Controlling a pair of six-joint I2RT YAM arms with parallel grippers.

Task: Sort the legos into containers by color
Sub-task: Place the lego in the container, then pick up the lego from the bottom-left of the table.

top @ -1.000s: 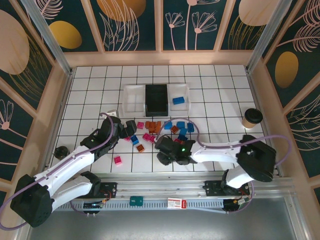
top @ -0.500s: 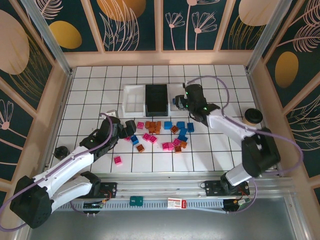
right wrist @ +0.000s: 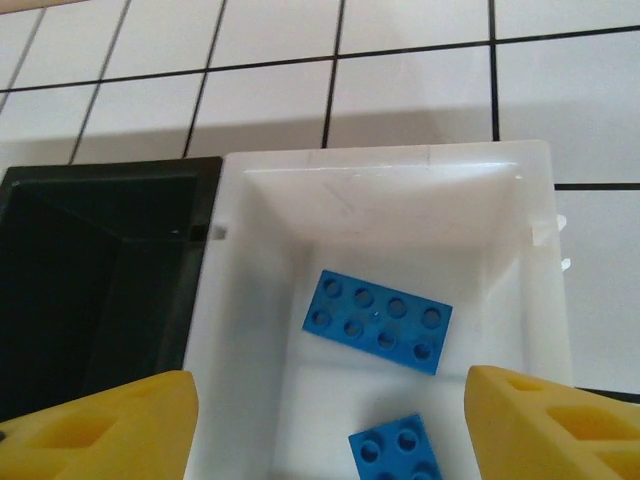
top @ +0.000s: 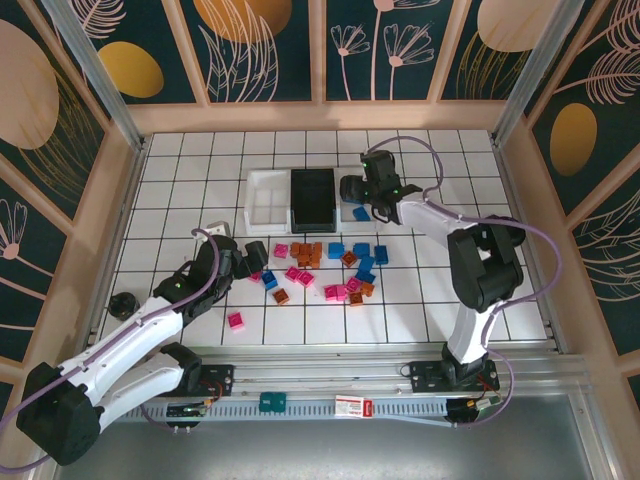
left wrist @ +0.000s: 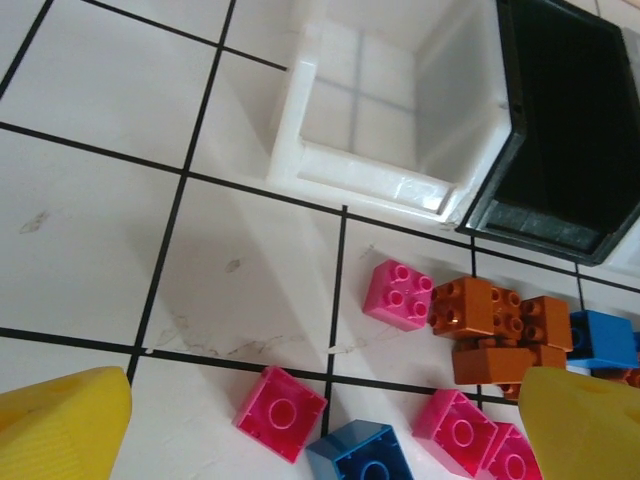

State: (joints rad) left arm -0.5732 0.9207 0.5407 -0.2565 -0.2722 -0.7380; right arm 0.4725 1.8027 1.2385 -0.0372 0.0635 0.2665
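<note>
Evidently the right tool (right wrist: 330, 425) hangs released over the white bin (right wrist: 520, 300) pooling blue legos (right wrist: 377, 320); left tool (left wrist: 320, 430) gapes above the pile (top: 320, 265).

White arm links (top: 120, 345), black joints (top: 485, 265), lavender cables (top: 418, 142), black left end effector (top: 258, 262), ridged yellow fingers (left wrist: 60, 420)

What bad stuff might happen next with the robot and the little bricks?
1. The left tool is open over a crowded pile, where a pink brick and a blue brick lie close together. Closing there might grab both colours or shove neighbours away.
2. The right tool is open over the white bin holding two blue bricks, its fingers above the side walls. Dropping lower might bump the rim and shift it and the black bin.
</note>
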